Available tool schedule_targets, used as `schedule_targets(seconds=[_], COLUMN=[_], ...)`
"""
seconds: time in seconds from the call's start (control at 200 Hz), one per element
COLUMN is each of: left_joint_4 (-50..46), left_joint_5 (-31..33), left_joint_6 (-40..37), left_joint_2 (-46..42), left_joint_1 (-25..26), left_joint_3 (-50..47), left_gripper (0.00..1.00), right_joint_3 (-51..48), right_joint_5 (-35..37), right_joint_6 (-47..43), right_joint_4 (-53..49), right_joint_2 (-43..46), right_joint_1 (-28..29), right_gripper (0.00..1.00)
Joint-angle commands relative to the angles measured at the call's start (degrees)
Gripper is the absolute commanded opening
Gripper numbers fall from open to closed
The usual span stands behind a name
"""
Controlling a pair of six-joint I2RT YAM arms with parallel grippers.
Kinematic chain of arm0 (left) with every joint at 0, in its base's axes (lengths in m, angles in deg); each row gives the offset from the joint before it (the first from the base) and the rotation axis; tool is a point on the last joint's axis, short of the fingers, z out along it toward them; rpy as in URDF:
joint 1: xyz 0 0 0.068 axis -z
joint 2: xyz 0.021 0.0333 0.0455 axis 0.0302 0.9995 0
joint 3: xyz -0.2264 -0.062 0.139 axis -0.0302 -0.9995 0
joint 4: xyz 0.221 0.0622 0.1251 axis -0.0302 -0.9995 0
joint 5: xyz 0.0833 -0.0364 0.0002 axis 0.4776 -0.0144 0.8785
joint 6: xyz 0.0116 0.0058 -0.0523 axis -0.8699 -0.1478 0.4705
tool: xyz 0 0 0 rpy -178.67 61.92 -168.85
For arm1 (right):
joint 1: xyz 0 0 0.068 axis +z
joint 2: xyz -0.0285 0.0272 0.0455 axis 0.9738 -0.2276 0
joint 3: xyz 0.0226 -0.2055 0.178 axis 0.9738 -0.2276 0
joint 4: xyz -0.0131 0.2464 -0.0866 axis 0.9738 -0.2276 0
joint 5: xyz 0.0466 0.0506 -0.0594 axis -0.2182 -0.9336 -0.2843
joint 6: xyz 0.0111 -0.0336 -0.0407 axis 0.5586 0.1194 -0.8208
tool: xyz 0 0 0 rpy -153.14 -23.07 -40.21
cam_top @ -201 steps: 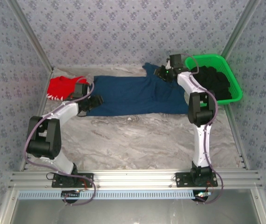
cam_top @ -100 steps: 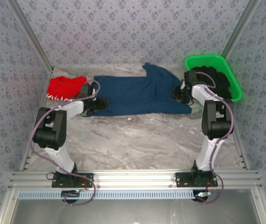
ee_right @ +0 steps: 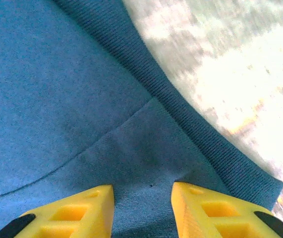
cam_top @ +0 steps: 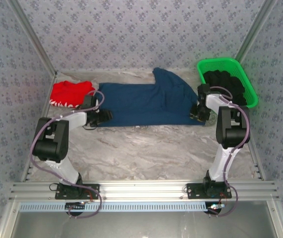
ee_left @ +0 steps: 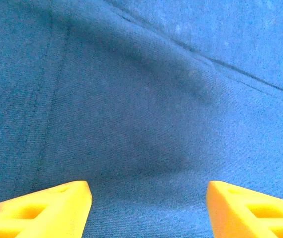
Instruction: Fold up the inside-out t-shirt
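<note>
Two ends of the shirt (cam_top: 146, 101), spread flat across the far table (cam_top: 146, 148), sit under the left gripper (ee_left: 148, 192) and right gripper (ee_right: 142, 191), jaws apart, perhaps touching cloth; dragging it toward the front seems in hand, next pull it nearer still

The inside-out t-shirt (cam_top: 141, 101) was matt knit cloth, finely textured up close, with stitched seams and a coarser ribbed band along its edge (ee_right: 181, 124). Under it the counter (cam_top: 146, 148) looked smooth and marbled with a faint sheen. The left gripper (ee_left: 146, 196) and right gripper (ee_right: 142, 191) had jaws of matt yellow plastic. The green basket (cam_top: 250, 94) was glossy slotted plastic holding soft black clothing (cam_top: 225, 84). The red garment (cam_top: 69, 93) was cloth too. The front rail (cam_top: 141, 191) was brushed metal.
</note>
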Motion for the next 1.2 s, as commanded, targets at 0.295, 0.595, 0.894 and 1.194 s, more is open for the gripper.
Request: schedule_targets(seconds=[0.295,0.595,0.894,1.194], left_joint_4=[-7.7,-13.92,-7.46,-0.61], left_joint_5=[1.59,12.16,10.77,7.79], left_joint_6=[12.2,12.23,6.38,2.72], left_joint_2=[-13.68,-33.48,-22.74,-16.08], left_joint_1=[7.98,9.52,7.3,2.38], left_joint_3=[-21.47,-17.04,-8.37,-4.6], left_gripper=[0.64,0.66,0.69,0.7], right_joint_3=[-22.64,-19.63,-0.03,11.1], right_joint_5=[5.39,1.01,-3.4,-2.61], right_joint_6=[4.2,0.3,-3.95,-4.9], right_joint_4=[-6.32,5.86,12.55,15.19], right_joint_2=[16.95,27.0,6.13,-4.18], right_joint_1=[0.15,2.3,4.06,6.24], right_gripper=[0.4,0.51,0.48,0.45])
